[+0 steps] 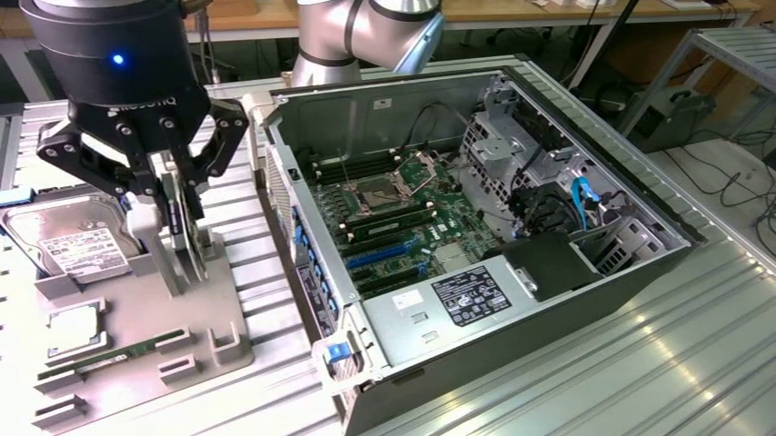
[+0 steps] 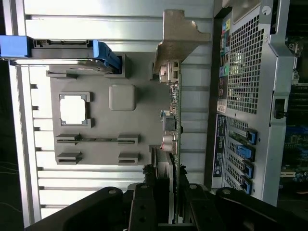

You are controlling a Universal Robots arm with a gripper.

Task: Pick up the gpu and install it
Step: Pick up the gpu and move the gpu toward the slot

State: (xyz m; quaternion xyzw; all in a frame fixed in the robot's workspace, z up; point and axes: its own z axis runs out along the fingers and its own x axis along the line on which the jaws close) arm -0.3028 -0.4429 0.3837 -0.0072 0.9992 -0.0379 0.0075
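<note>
GPU (image 1: 182,245) stands on edge between the fingers of the gripper (image 1: 173,213), with most of the board hanging below the fingertips. We find the gripper clenched on the GPU, one finger against each flat face. In the wrist view we see the GPU (image 2: 175,110) edge-on, running straight out from the gripper (image 2: 172,202), with its silver bracket (image 2: 182,41) at the far end.

We place the GPU over the grey tray (image 1: 145,318), on the side nearest the open computer case (image 1: 485,354), which lies to the exterior view's right of the tray. We cannot tell whether the GPU's lower edge touches the tray.

We also note a hard drive (image 1: 73,241), a processor chip (image 1: 73,322) and a memory stick (image 1: 109,354) seated in the tray, all apart from the gripper.
</note>
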